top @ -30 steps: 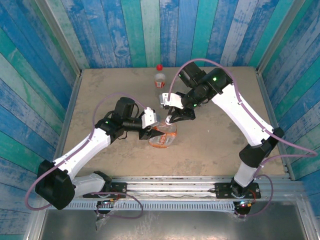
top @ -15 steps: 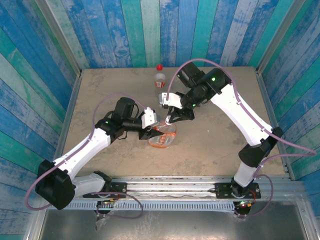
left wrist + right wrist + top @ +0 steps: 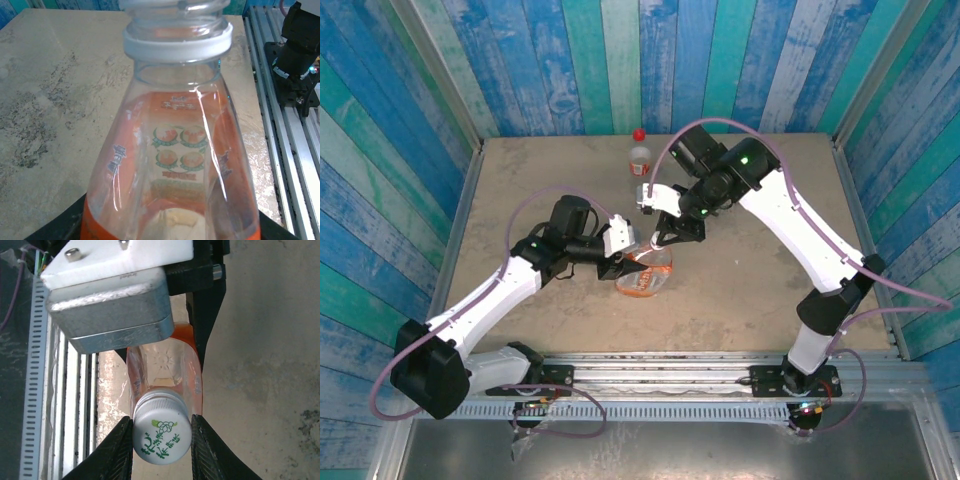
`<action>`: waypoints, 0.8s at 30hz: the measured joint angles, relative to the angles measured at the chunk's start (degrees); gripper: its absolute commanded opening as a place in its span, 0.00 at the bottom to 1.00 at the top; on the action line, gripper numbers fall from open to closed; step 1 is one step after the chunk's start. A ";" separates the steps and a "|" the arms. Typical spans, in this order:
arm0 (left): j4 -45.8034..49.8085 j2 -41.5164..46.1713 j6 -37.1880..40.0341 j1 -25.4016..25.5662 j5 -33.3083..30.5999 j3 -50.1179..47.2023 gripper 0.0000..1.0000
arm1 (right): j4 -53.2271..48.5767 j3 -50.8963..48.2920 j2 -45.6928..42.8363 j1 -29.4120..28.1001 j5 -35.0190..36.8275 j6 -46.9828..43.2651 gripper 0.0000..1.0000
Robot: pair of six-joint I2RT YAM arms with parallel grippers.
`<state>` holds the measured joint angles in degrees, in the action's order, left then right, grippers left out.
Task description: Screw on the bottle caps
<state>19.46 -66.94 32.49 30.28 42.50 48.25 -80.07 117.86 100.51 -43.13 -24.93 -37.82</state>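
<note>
The wider bottle (image 3: 645, 270), clear with an orange label, is held up over mid-table. My left gripper (image 3: 620, 262) is shut on its body from the left. In the left wrist view the bottle (image 3: 175, 150) rises to its white neck ring (image 3: 177, 42), with dark fingers (image 3: 60, 227) at the bottom corners. My right gripper (image 3: 665, 243) comes down from above and is shut on the white cap (image 3: 162, 435), which sits on the bottle's neck between both fingers (image 3: 120, 450). The slim bottle (image 3: 639, 158) stands at the back with the red cap (image 3: 639, 134) on top.
Blue plank walls enclose the tan table (image 3: 770, 260) on three sides. A metal rail (image 3: 670, 375) with both arm bases runs along the near edge, also seen as the rail (image 3: 285, 125) in the left wrist view. The left gripper's housing (image 3: 115, 305) sits close under the right wrist.
The right wrist has turned slightly while shut on the white cap. The wider bottle and the left arm have stayed in place.
</note>
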 measured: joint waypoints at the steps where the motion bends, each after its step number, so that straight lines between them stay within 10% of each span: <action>1: 0.00 0.00 -0.17 0.04 -0.44 0.00 0.52 | 0.13 0.00 0.11 -0.07 0.42 1.46 0.25; 24: -3.15 -0.24 -7.19 0.35 -14.40 -1.73 0.52 | 5.38 0.92 5.03 -1.11 10.91 51.21 0.16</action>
<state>16.32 -67.18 25.30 30.63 28.10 46.52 -74.70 118.78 105.54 -44.25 -14.02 13.39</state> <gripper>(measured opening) 0.524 0.303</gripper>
